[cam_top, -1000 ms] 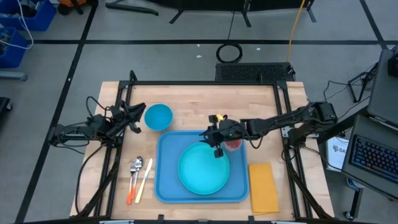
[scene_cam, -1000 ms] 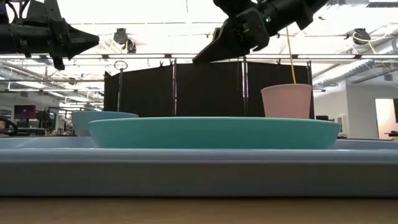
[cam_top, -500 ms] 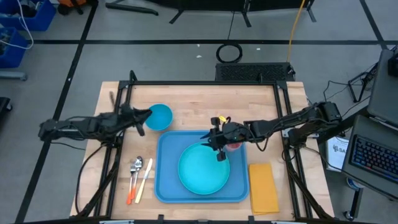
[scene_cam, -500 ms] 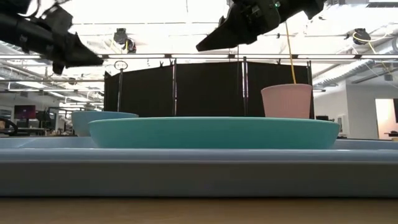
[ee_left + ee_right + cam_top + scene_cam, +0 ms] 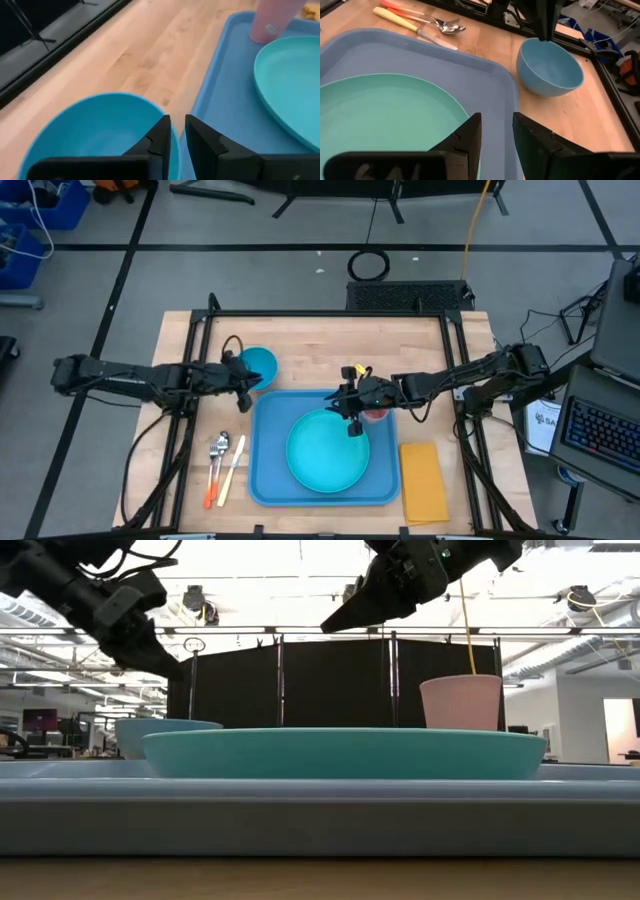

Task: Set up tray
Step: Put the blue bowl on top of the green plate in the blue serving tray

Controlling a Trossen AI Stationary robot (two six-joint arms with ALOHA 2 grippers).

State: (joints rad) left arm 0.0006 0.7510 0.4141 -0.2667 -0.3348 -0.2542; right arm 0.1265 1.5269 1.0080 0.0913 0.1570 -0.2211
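Lying near the front middle of the wooden desk, the blue tray carries a round turquoise plate on its middle and a pink cup standing upright in its far right corner.

Left of the tray, apart from it, a spoon and two other pieces of cutlery with orange and yellow handles lie side by side on the desk. A yellow napkin lies just beside the tray's right edge. A blue bowl stands on the bare wood beyond the tray's far left corner.

From the left side of the desk, the left arm stretches toward that bowl, and the left tool hangs over the bowl's near rim, close to the tray's corner. In the left wrist view its two dark fingers stand with only a narrow gap between them, holding nothing, with the bowl's rim right below them. The low view shows this tool raised above the bowl, not touching it.

Over the tray's far edge reaches the right arm, its right tool hovering above the far rim of the plate, just beside the cup. Its fingers are slightly apart, holding nothing, and the low view shows the tool well above the plate and the tray.
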